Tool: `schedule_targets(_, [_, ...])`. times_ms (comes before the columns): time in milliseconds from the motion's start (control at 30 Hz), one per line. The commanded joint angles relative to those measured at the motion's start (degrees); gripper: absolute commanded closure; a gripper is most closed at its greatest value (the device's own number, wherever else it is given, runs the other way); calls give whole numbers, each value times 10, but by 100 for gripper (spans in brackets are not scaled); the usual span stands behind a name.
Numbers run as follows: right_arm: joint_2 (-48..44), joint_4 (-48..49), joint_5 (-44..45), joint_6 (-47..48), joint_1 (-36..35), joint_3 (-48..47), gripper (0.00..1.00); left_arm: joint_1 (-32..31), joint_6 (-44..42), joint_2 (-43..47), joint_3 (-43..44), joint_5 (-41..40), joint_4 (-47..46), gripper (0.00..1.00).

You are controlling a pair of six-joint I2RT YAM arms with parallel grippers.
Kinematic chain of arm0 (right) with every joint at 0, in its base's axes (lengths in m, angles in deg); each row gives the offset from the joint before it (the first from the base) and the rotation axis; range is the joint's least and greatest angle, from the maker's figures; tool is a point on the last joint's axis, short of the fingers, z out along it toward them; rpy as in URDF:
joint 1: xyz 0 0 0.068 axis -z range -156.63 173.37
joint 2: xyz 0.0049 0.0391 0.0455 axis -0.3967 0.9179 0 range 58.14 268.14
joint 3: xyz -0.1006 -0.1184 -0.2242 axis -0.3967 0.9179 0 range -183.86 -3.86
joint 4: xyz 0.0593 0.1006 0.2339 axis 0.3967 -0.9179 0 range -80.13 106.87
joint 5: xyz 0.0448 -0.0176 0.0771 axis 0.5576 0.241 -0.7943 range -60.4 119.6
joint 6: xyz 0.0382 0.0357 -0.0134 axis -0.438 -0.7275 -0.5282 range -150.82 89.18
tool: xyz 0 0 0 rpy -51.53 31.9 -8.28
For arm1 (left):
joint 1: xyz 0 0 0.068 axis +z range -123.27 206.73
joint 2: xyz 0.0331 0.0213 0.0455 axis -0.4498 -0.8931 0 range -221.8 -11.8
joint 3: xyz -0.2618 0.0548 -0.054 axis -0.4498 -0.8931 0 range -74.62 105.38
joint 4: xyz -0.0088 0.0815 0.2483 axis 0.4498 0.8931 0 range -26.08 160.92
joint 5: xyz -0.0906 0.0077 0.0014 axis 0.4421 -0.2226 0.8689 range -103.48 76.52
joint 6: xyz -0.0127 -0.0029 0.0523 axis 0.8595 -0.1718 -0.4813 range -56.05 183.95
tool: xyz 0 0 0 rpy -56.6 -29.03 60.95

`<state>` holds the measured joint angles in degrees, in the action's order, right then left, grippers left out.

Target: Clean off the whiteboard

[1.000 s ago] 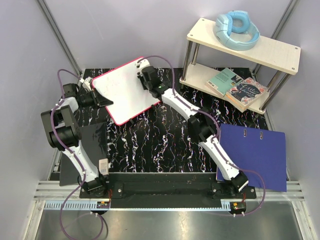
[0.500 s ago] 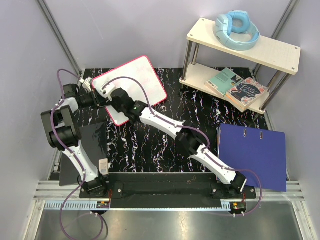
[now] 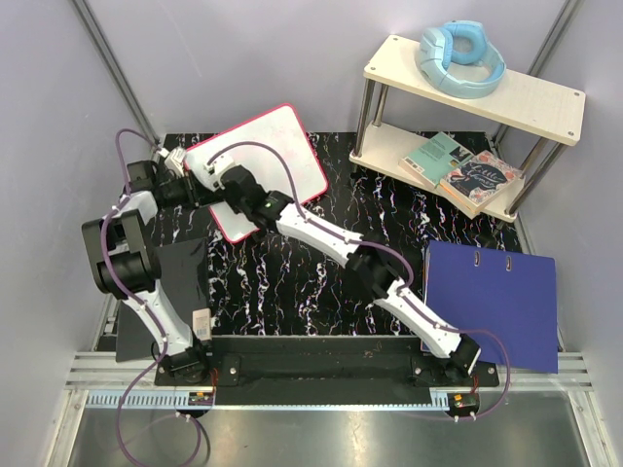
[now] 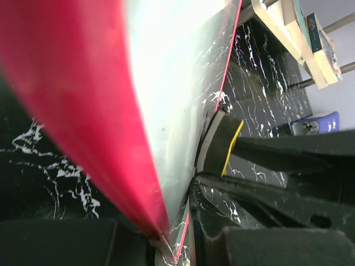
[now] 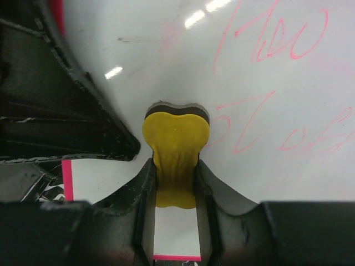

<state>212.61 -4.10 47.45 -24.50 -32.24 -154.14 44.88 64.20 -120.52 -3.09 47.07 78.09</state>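
Note:
The whiteboard (image 3: 277, 151), white with a red-pink rim, lies tilted at the back left of the table. My left gripper (image 3: 198, 183) is shut on its left edge; in the left wrist view the red rim (image 4: 83, 111) runs down between the jaws. My right gripper (image 3: 227, 182) is shut on a yellow-and-black eraser (image 5: 176, 145), pressed on the board's left part close to the left gripper. Pink writing (image 5: 277, 72) shows on the whiteboard (image 5: 166, 50) beyond the eraser. The eraser (image 4: 221, 143) also shows in the left wrist view.
A two-tier shelf (image 3: 545, 102) at the back right carries blue headphones (image 3: 459, 56) and books (image 3: 462, 167). A blue folder (image 3: 496, 302) lies at the right. A black flat panel (image 3: 180, 282) lies by the left arm's base.
My right gripper swept with the eraser from the board's far right side over to its left part, near the left gripper. The board shifted a little to the right.

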Motion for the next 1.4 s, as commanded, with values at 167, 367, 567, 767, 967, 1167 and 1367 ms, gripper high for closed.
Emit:
schedule_targets(167, [-52, -28, 25, -52, 104, 70, 100, -25, -182, 33, -25, -142, 86, 100])
schedule_targets(367, [-68, -26, 20, -56, 119, 96, 100, -12, -284, 29, 30, -122, 235, 100])
schedule_targets(567, [-75, -18, 13, -76, 125, 113, 100, -1, -367, 25, 41, -133, 309, 100])
schedule_targets(767, [-109, 25, 10, -74, 125, 168, 100, 3, -410, 29, 20, -177, 307, 100])
schedule_targets(967, [-150, 81, -11, -69, 124, 231, 100, 5, -409, 30, 12, -210, 273, 100])
schedule_targets(1167, [-150, 99, -11, -40, 97, 235, 100, 4, -395, 38, 5, -227, 239, 100])
schedule_targets(1367, [-153, 122, -12, -47, 78, 268, 100, 26, -338, 33, 17, -175, 223, 100])
